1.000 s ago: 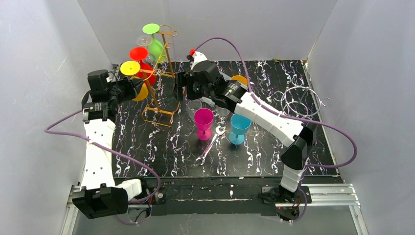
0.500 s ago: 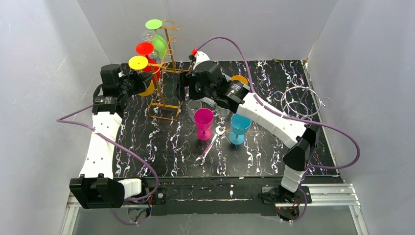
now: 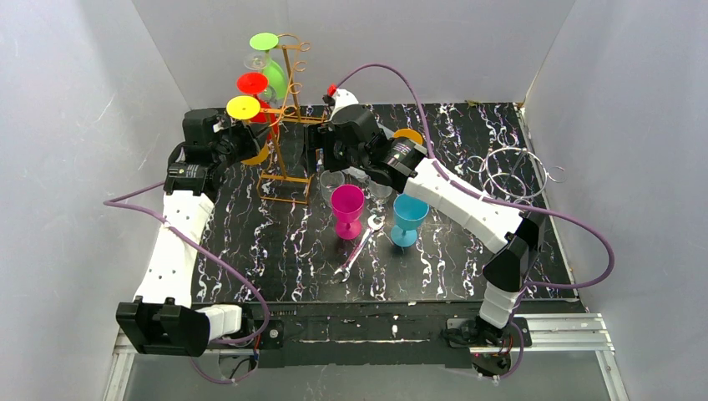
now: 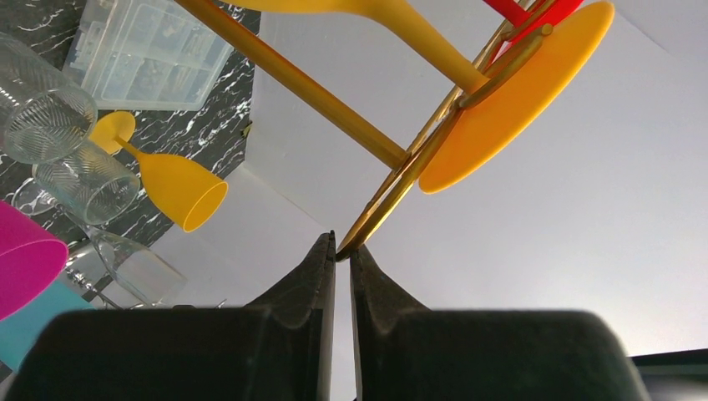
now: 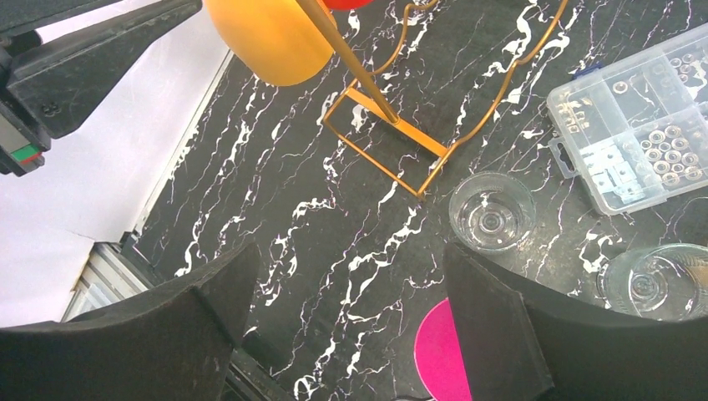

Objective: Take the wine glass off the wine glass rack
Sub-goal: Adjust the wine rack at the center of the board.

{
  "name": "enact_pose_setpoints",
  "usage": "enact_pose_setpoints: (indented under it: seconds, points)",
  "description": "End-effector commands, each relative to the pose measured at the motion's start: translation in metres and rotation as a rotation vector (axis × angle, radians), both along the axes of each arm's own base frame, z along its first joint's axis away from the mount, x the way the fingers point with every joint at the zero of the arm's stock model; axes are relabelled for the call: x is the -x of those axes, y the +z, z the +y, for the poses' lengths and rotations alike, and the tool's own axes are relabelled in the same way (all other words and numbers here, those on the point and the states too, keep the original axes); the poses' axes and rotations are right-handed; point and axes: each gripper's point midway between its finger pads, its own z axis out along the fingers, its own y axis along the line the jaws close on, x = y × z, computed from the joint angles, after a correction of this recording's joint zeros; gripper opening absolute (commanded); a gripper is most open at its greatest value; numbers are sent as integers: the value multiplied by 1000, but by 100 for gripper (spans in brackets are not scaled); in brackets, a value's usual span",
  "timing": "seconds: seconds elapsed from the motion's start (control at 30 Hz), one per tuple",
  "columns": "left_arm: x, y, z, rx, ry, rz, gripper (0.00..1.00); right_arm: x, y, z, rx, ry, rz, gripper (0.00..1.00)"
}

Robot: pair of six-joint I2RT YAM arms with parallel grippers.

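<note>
Wine glass: the yellow wine glass [image 3: 243, 107] hangs upside down on the rack [image 5: 399, 127], foot uppermost, lowest of four
Other glasses on the rack: red glass [image 3: 251, 83] above it, then a clear glass, green glass [image 3: 264, 41] at the top
Rack: gold wire, at the back left of the counter [image 3: 267, 259]
Containers: a clear parts box [image 5: 639, 125] holds small metal rings and nuts in compartments; a clear glass [image 5: 491, 213] stands empty beside the rack's base; a pink glass [image 3: 347, 203] and a blue glass [image 3: 410, 213] stand upright, a wrench [image 3: 359, 248] lying between them
Surface: black counter with white veins
Room: plain pale walls on three sides
Left end effector [image 4: 341, 246]: closed, pinching the tip of a gold rack bar just below the yellow foot
Right end effector [image 5: 349, 251]: wide apart, holding nothing, above the counter beside the rack's base
</note>
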Motion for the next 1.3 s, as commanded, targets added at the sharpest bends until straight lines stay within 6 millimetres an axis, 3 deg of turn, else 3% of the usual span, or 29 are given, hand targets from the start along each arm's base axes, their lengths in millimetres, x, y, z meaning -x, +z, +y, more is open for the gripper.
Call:
enact_pose_setpoints:
  seconds: [0.0,0.4,0.7,0.83,0.9,1.03,1.27]
  points:
    - [20,-14,5,5,42,91,0,1,27,-7,-43,-16,-39,89]
    - [45,2,11,-32,54,85,0,12,29,-3,-41,-22,-36,88]
    - [62,-1,8,-93,-4,83,0,24,30,-3,-33,-27,-43,88]
    - [70,-13,4,-162,-72,110,0,26,27,-5,-27,-31,-42,89]
    - [77,-21,4,-192,-95,118,7,26,25,-6,-25,-32,-41,89]
    - [85,-25,4,-260,-144,98,32,27,25,-6,-23,-30,-42,90]
    - [89,0,5,-400,-217,-12,57,29,30,-9,-25,-25,-54,92]
